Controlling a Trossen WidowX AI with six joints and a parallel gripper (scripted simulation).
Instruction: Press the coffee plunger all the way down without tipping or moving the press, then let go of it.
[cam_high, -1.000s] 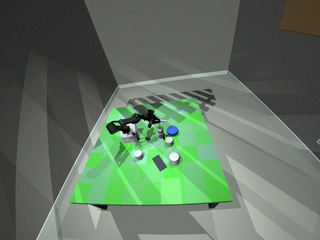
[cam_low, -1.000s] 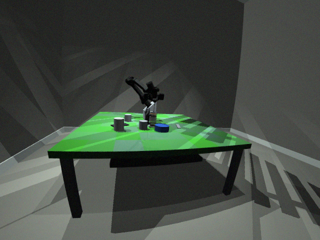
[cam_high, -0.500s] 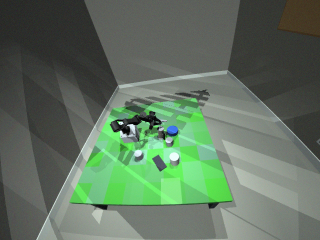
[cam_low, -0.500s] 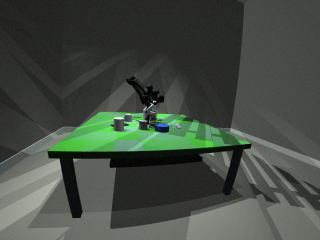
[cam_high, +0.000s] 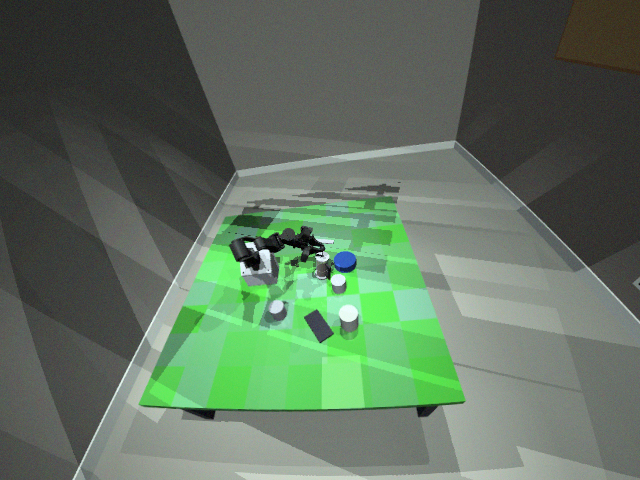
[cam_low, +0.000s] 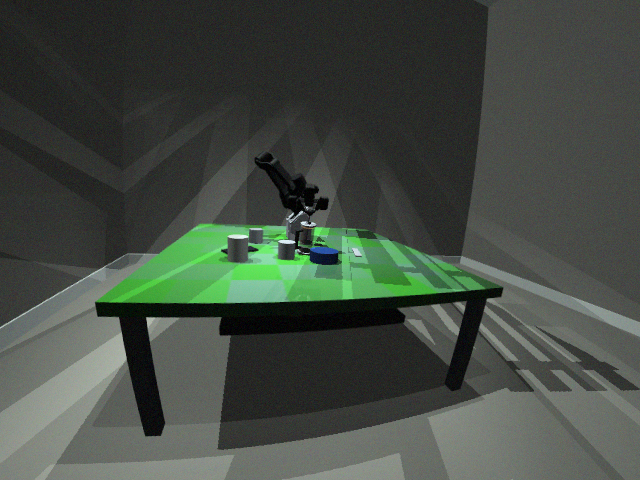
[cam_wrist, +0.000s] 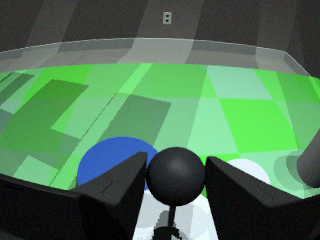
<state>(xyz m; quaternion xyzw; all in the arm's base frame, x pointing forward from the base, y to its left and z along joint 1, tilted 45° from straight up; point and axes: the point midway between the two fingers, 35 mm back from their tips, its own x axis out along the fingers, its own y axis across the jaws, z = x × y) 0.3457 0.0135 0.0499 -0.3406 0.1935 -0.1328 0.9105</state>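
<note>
Gripper (cam_wrist: 175, 175) clasped the knob (cam_wrist: 176, 172); pushing straight down its rod would best keep the press (cam_wrist: 172, 239) from tipping.

The arm (cam_low: 281, 180) bends forward and down from its base. Its gripper (cam_wrist: 176, 172) points downward, both fingers clamped on the plunger knob (cam_wrist: 176, 172).

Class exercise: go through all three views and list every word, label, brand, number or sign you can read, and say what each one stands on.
None can be read.
The small pale plate on the far wall carries two dark marks, too blurred to read as text.
The coffee press, the blue disc, the grey cylinders and the plunger knob held in the gripper bear no lettering.
</note>
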